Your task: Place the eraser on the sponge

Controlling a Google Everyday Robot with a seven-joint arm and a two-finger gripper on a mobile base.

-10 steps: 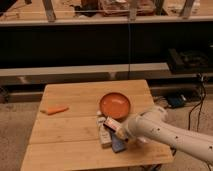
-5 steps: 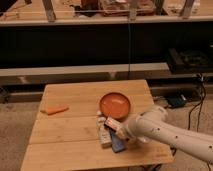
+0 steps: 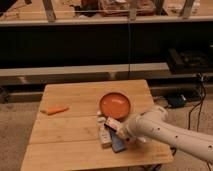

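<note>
- The small flat whitish-pink eraser with a dark end [image 3: 113,123] is just below the middle of the frame. It sits at the tip of the white robot gripper [image 3: 121,132].
- The gripper's arm [image 3: 170,134] comes in from the lower right.
- I cannot tell whether the gripper is clamped on the eraser or slack beside it. The two appear to touch.
- The dark blue-grey flat sponge [image 3: 119,145] lies on the pale wooden slatted table [image 3: 70,150], directly below the eraser and partly covered by the gripper.
- The eraser is at or over the sponge's upper end. Whether it rests on the pad or hangs just above it cannot be made out.
- Judged step: the placing itself. The scene fits either the eraser coming down onto the sponge or the eraser already set on it with the gripper about to leave.
- Either way, the next move calls for care that the eraser lies flat and well within the pad rather than perched at its edge.
- It also calls for care around the cream bottle-shaped item [image 3: 104,135], which lies just to the left and close enough to be knocked.
- A round orange plate [image 3: 115,106] sits just above the eraser, and a small orange stick-like item [image 3: 55,110] lies well apart at left.
</note>
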